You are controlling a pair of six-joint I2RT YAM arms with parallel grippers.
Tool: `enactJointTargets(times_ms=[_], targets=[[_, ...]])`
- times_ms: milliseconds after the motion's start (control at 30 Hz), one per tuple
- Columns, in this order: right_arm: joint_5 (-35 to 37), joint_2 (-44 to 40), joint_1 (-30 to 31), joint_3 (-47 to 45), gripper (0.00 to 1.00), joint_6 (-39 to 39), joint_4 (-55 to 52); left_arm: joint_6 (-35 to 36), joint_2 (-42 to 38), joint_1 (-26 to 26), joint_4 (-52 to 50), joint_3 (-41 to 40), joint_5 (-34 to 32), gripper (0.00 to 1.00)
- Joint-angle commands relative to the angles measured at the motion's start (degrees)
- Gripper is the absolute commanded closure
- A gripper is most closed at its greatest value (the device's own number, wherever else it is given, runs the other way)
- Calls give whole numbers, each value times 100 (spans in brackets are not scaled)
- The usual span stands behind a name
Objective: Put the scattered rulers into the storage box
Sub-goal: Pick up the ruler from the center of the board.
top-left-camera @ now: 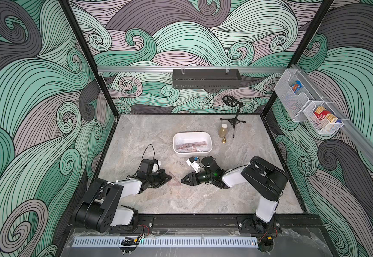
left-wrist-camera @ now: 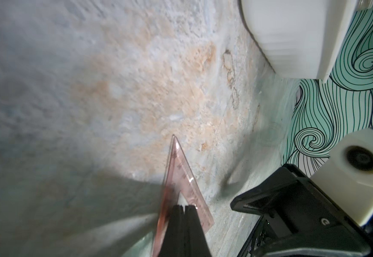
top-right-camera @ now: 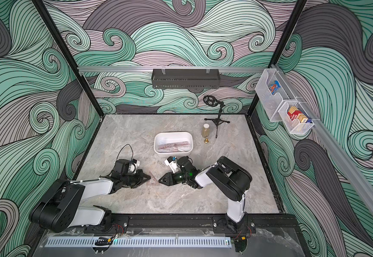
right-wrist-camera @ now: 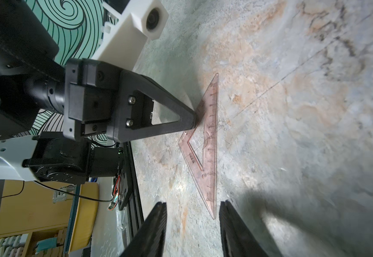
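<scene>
The grey marble-patterned worktop (top-left-camera: 203,200) carries everything. The white rectangular plastic storage box (top-left-camera: 192,154), with rounded corners and low walls, sits beyond both sets of fingertips and well apart from them. Reddish-brown see-through plastic straight rulers (top-left-camera: 191,146) lie flat on its floor.

The two sets of black fingers point at each other, tip towards tip. The left fingers (left-wrist-camera: 179,227) are clenched on a reddish-brown see-through triangular plastic set square (left-wrist-camera: 179,173), pinching one side of it. The rest of the plate juts out past their tips towards the right fingers (right-wrist-camera: 156,227). (Whether the set square hangs clear of the worktop or lies on it, I cannot tell.)

The right fingers stand apart, released, with nothing between their pads. The set square's far pointed corner reaches just into the gap at their tips, close beside one finger; I cannot tell whether it touches.

In both top views a faint marking of the marble pattern shows on the worktop between the fingers and the storage box.
</scene>
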Motion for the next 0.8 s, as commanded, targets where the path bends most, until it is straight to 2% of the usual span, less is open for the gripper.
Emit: enactJointTargets(times_ms=[0,767], targets=[[-94,-140,5,-79,56,-36,-21,111,140,-30,-199,14,-385,99],[-109,42,174,92,55,-125,-336,76,144,-23,-280,-122,-766,100]])
